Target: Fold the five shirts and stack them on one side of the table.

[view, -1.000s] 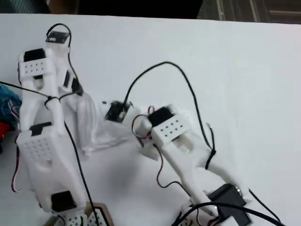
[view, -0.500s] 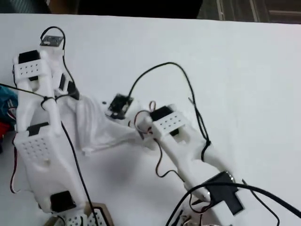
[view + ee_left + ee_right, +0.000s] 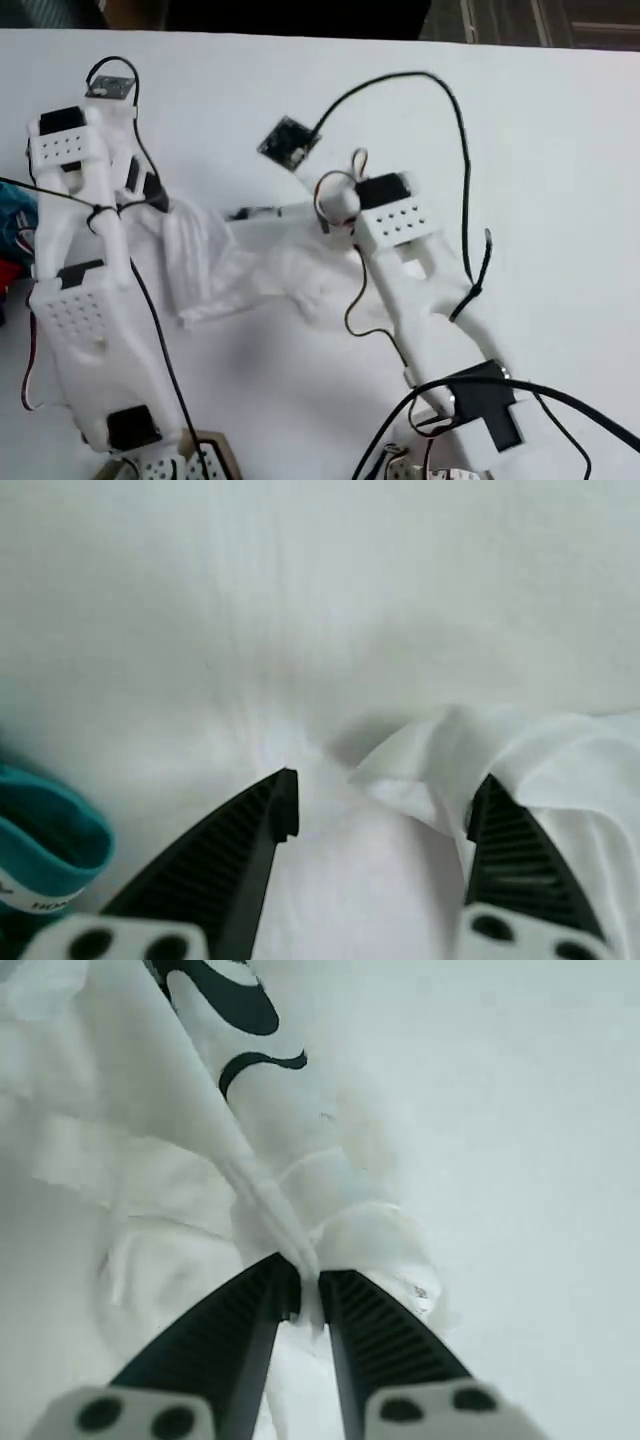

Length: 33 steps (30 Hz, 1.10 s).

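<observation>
Right claw (image 3: 308, 1295) tight on white shirt (image 3: 130, 1090), left claw (image 3: 385, 790) spread, teal cloth (image 3: 45, 840) alongside.

The white shirt (image 3: 215, 265) lies crumpled and unfolded on the bench (image 3: 520, 150), just off centre toward 8 o'clock, bunched into soft ridges. It bears a black print (image 3: 240, 1000). One fold is lifted into a taut ridge and pinched between the closed fingers of the right gripper (image 3: 305, 1285). A loose curled edge on its 9 o'clock side lies between the spread fingers of the left gripper (image 3: 380, 800), close by one finger. Teal cloth (image 3: 12, 215) sits at the bench's far 9 o'clock edge, well apart; whether it is a shirt cannot be told.
</observation>
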Motion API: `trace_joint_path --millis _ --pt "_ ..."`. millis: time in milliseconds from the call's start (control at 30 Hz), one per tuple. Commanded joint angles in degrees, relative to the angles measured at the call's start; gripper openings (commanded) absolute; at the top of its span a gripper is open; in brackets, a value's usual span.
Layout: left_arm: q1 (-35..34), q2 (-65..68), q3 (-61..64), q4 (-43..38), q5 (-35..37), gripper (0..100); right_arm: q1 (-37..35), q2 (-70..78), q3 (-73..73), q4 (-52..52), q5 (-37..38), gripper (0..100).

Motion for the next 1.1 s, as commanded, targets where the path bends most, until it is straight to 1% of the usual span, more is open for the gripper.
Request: trace_joint_path --millis 0,67,100,233,300,400,533,633,700,800,1067 --pt "-0.62 -0.53 -2.24 0.79 -0.26 29 0.13 -0.13 -3.87 0.40 0.35 2.4" --pt "-0.62 -0.53 -2.42 1.85 -0.26 29 -0.31 -0.13 -4.04 2.42 0.44 2.9" --pt "-0.53 -0.53 -2.51 2.11 -0.26 29 -0.57 -0.22 -4.04 3.74 0.53 5.1" --pt "-0.53 -0.53 -2.59 2.37 -0.35 29 -1.10 -0.48 -4.13 9.89 0.62 24.1" --pt "-0.53 -0.53 -2.59 2.37 -0.35 29 -1.01 -0.48 -4.13 11.65 0.62 29.9" --pt "-0.53 -0.53 -2.59 2.37 -0.35 29 -1.36 -0.48 -3.87 15.25 0.44 28.5" --pt "-0.53 -0.53 -2.59 2.11 -0.35 29 -5.67 -0.57 -1.49 18.77 0.26 25.7" --pt "-0.53 -0.53 -2.59 2.02 -0.35 29 -9.80 -1.63 2.99 16.66 0.26 25.7" --pt "-0.62 -0.53 -2.59 1.93 -0.35 29 -10.95 -2.59 5.63 14.11 0.26 25.5" --pt "-0.62 -0.53 -2.59 2.02 -0.35 29 -10.24 -2.77 8.79 9.89 0.18 25.5" --pt "-0.53 -0.44 -2.24 2.02 -0.35 29 -4.26 -2.68 14.15 -1.45 0.62 25.4"
